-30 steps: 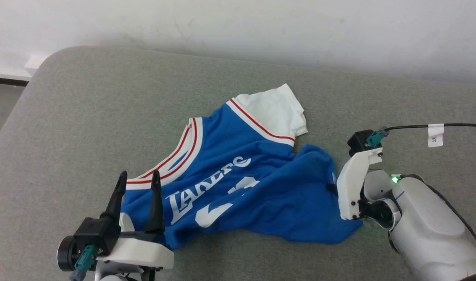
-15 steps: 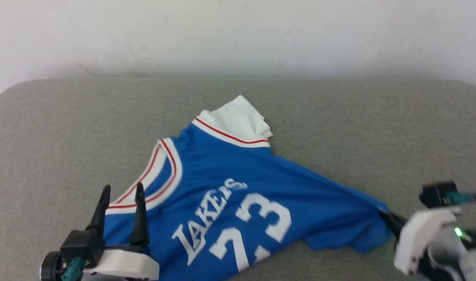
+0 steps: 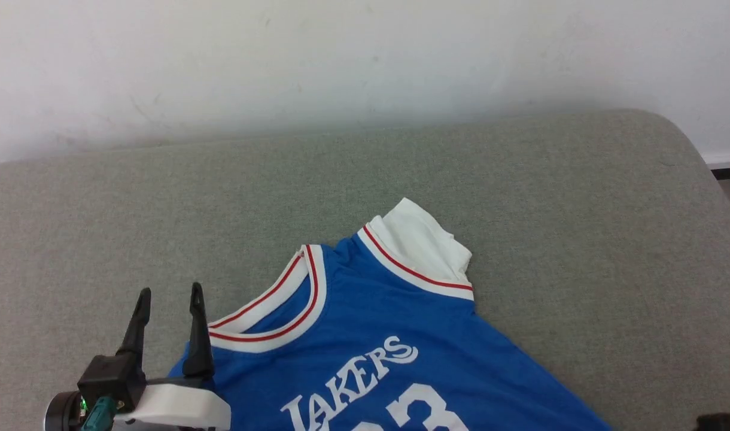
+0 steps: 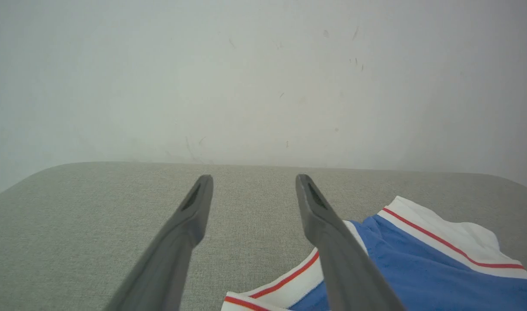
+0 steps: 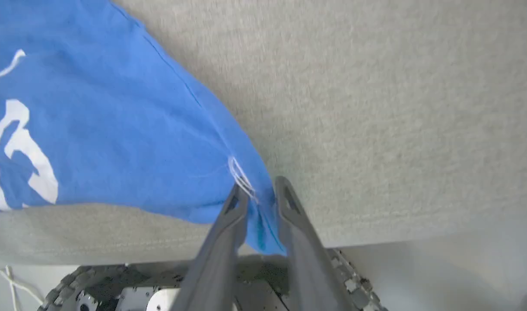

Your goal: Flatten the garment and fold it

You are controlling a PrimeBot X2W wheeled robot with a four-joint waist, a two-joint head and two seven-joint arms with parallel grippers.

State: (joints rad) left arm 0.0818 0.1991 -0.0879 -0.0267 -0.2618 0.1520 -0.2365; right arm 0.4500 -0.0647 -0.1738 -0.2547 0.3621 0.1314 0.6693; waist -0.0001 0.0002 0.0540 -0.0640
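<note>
– Lying front-up on a grey upholstered surface (image 3: 520, 209), the garment (image 3: 365, 335) is pictured in the head view with its red-striped collar (image 3: 269, 323) turned to the left and one white sleeve (image 3: 425, 251) pointed toward the pale wall (image 3: 341, 60). The white lettering "LAKERS" is shown in full, while the numerals beneath it are cut off by the bottom edge.

– Is the lower part of it held?

– A blue corner of the shirt's body lies loose between the two dark fingers of the right gripper (image 5: 259, 185), as shown in the right wrist view. The fingers are opening around the cloth. The cloth is drawn in a smooth sheet from there toward the numerals. The loose corner is placed at the surface's near edge, and parts of the robot's base (image 5: 73, 285) are glimpsed below it.

– And the other arm?

– The left gripper (image 3: 169, 290) is seen at the lower left of the head view, just beside the collar, its fingers spread wide with nothing between them. In the left wrist view bare grey fabric is framed between the fingertips, and the collar and the striped sleeve are seen to the right. The nearer finger is not touching the collar band.
</note>
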